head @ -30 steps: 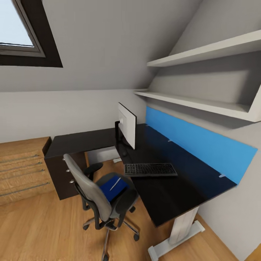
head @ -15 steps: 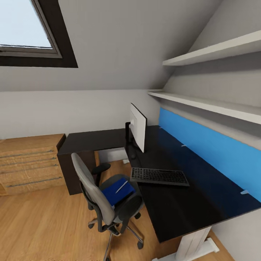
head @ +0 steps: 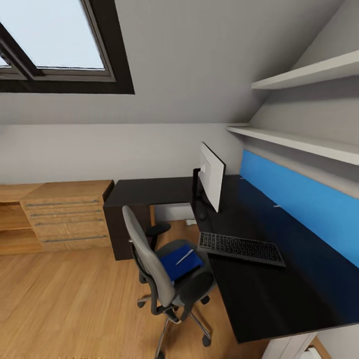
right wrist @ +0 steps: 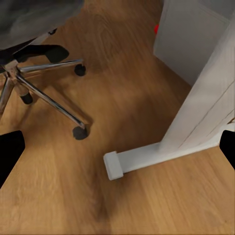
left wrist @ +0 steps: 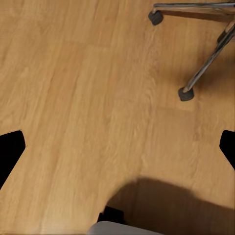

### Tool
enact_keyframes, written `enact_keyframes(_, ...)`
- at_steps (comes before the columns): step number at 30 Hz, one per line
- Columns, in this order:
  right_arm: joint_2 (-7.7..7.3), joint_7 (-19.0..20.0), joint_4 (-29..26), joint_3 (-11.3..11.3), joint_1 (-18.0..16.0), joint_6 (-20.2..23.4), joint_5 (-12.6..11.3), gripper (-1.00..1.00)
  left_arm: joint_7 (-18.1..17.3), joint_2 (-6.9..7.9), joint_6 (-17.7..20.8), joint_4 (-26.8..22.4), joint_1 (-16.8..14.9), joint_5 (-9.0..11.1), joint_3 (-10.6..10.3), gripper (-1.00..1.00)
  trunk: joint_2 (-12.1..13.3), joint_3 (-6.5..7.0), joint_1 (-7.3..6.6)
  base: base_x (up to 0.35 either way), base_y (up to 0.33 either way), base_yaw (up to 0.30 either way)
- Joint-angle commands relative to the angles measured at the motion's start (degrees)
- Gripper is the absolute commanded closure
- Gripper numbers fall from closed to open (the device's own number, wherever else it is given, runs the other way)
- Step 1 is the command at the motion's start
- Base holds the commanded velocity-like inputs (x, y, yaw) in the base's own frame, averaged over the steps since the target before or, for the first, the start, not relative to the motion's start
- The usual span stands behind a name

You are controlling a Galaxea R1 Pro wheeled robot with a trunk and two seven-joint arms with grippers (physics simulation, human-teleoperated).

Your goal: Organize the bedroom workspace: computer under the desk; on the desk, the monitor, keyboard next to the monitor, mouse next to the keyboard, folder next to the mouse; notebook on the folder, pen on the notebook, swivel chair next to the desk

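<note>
over at nine o'clock in the head view a low light-wood cabinet [head: 67, 214] with drawers stands against the wall, under a dark-framed skylight [head: 60, 45] in the sloped ceiling. just right of it begins the desk [head: 259, 289], its glossy black top running from the corner out toward four o'clock, with a black drawer unit [head: 124, 234] beneath the near-left end and a blue back panel [head: 304, 209] along the wall side. in front of the desk, near the middle, stands the swivel chair [head: 159, 269], its grey back toward the cabinet side, its seat close to the desk edge. the folder [head: 180, 263], bright blue, lies flat on the seat, and the pen [head: 185, 256], a thin pale stick, lies across its top. on the desk at one o'clock from the chair the monitor [head: 212, 182] stands upright, seen at a slant. the keyboard [head: 241, 248] lies flat on the desk at five o'clock from the monitor, just apart from its stand. two white shelves [head: 304, 109] hang above the panel.

the left wrist view looks down on the wood floor [left wrist: 83, 98], with chrome chair legs and castors [left wrist: 186, 93] at the far edge; the left gripper's [left wrist: 117, 149] black fingertips [left wrist: 10, 149] sit wide apart, holding and touching nothing. the right wrist view shows the desk's white leg [right wrist: 196, 122] and its foot on the floor beside the chair base [right wrist: 44, 88]; the right gripper's [right wrist: 117, 149] fingertips [right wrist: 9, 149] are likewise spread wide and empty.
</note>
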Motion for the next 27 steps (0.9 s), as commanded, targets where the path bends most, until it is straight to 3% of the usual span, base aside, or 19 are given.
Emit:
enact_keyframes(1,0.02,-0.13,0.01,-0.04,-0.03,-0.15,0.06,-1.00,0.01,0.01,-0.11,-0.01,-0.03,0.11,0.03,-1.00,-0.05,-0.07,0.01,0.000,0.000,0.276)
enact_keyframes(7,0.02,-0.13,0.01,0.01,-0.04,-0.15,0.06,-1.00,0.01,0.02,-0.05,-0.01,-0.03,0.18,0.07,-1.00,-0.05,-0.07,0.01,-0.034,0.030,0.249)
enact_keyframes(13,-0.05,0.06,0.05,0.25,-0.02,-0.15,0.19,-1.00,-0.06,-0.04,-0.03,-0.01,-0.02,0.19,0.11,-1.00,-0.05,-0.07,0.01,-0.155,0.225,0.023)
enact_keyframes(27,-0.16,0.33,0.03,0.31,-0.02,-0.15,0.32,-1.00,0.00,-0.06,-0.03,0.17,-0.03,0.06,-0.01,-1.00,-0.05,-0.07,0.01,0.062,0.116,0.001)
